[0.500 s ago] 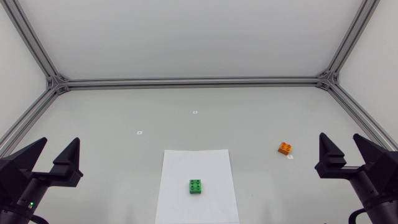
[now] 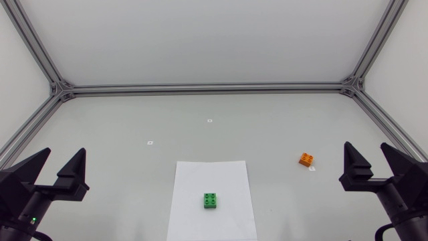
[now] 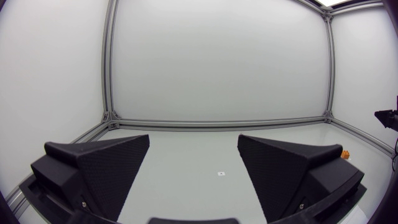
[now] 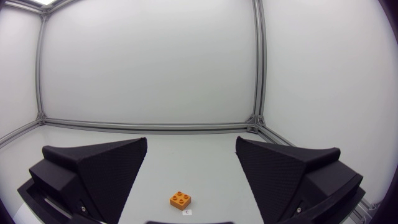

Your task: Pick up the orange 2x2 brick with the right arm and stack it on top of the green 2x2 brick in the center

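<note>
Our right pincer (image 2: pixel 366 147) hangs at the right edge of the surface (image 2: pixel 120 120), its fingers spread wide with nothing between them. We see the orange 2x2 brick (image 2: pixel 307 158) ahead of it, well apart (a small white tag (image 2: pixel 312 169) lies just beside it). The green 2x2 brick (image 2: pixel 210 200) rests on a white sheet (image 2: pixel 194 175) in the middle. Our left pincer (image 2: pixel 64 154) is likewise spread and empty.
</note>
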Controlling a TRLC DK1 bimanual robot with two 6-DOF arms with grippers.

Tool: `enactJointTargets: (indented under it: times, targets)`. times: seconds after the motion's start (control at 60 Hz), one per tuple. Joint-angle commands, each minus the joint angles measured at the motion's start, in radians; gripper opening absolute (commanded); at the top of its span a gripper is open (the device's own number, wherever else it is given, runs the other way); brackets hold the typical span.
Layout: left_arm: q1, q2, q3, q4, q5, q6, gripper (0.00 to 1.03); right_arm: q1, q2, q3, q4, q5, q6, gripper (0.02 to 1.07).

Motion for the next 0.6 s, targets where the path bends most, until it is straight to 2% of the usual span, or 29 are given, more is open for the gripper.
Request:
enactJointTargets:
  times: [0.0, 0.35, 0.583]
  targets:
    - [0.003, -0.008, -0.041, -0.015, 0.004, 0.013, 0.99, 0.009, -0.012, -0.013, 0.018, 0.002, 0.025, 1.03]
    - [0.003, -0.008, -0.041, -0.015, 0.004, 0.013, 0.99, 0.019, 0.017, 0.126, -0.021, 0.0, 0.025, 1.03]
    - [0.003, -0.008, -0.041, -0.015, 0.004, 0.013, 0.99, 0.021, 0.261, 0.288, -0.025, -0.006, 0.025, 1.03]
